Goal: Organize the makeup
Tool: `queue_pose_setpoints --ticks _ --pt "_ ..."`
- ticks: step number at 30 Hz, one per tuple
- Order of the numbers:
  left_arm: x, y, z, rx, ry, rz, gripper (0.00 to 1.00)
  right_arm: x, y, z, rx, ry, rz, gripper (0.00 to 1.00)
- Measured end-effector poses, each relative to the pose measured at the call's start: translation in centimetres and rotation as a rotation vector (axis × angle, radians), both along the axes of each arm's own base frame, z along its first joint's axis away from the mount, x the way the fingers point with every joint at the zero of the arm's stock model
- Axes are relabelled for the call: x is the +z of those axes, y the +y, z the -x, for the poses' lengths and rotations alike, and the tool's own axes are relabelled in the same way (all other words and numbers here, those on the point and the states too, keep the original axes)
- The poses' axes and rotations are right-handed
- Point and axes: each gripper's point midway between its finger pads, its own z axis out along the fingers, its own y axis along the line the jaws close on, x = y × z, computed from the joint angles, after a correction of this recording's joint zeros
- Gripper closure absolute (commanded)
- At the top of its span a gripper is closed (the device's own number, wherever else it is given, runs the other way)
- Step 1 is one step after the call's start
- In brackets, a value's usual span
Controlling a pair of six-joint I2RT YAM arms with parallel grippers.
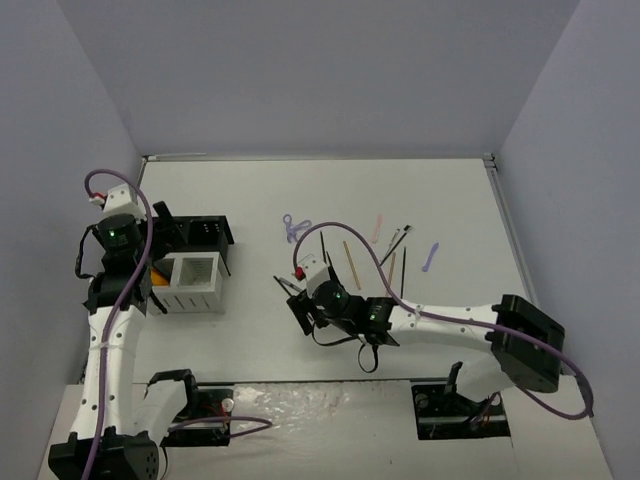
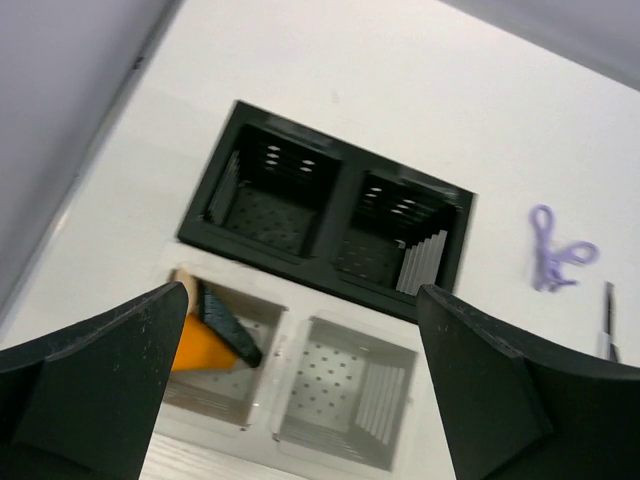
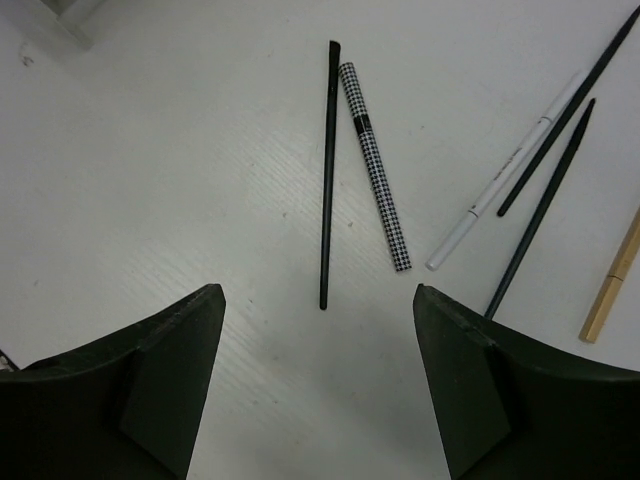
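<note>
My left gripper (image 1: 157, 236) (image 2: 302, 292) is open and empty, hovering over the slotted organizer (image 1: 205, 297) (image 2: 345, 285). An orange tube (image 2: 198, 352) (image 1: 158, 275) and a black item (image 2: 226, 322) lie in the organizer's left white compartment. My right gripper (image 1: 305, 302) (image 3: 318, 330) is open and empty, just above the table. A thin black brush (image 3: 327, 170) ends between its fingertips, with a checked pencil (image 3: 376, 165) beside it. A white pen (image 3: 508, 182), black pencils (image 3: 545, 208) and a tan stick (image 3: 612, 280) lie to the right. The purple scissor-like tool (image 1: 292, 228) (image 2: 556, 260) lies apart.
A pink tool (image 1: 378, 228), a lilac tool (image 1: 431, 257), tan sticks (image 1: 352, 262) and black pencils (image 1: 403, 272) are scattered at the table's middle right. The organizer's black half (image 1: 205, 235) has two compartments. Grey walls close in the table on three sides.
</note>
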Motion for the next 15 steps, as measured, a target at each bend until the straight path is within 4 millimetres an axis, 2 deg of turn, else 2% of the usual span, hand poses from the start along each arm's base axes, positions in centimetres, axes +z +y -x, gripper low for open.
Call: queue_pose_setpoints --ticks 4,8,11,15 --pt "0.7 -3.1 -0.4 -0.134 0.000 0.063 0.03 -3.6 0.8 -0.6 -0.003 0.078 0.086 0.40" --pt "-0.4 -6.1 0.0 -0.247 0.051 0.098 0.03 -5.8 0.8 -1.1 -0.012 0.131 0.143 0.45" --pt "-0.9 -6.9 0.3 -0.280 0.065 0.110 0.03 -6.6 1.5 -1.6 -0.012 0.151 0.157 0.48" --pt "-2.7 -7.7 0.9 -0.310 0.111 0.122 0.03 -7.4 2.3 -2.1 -0.010 0.166 0.169 0.53"
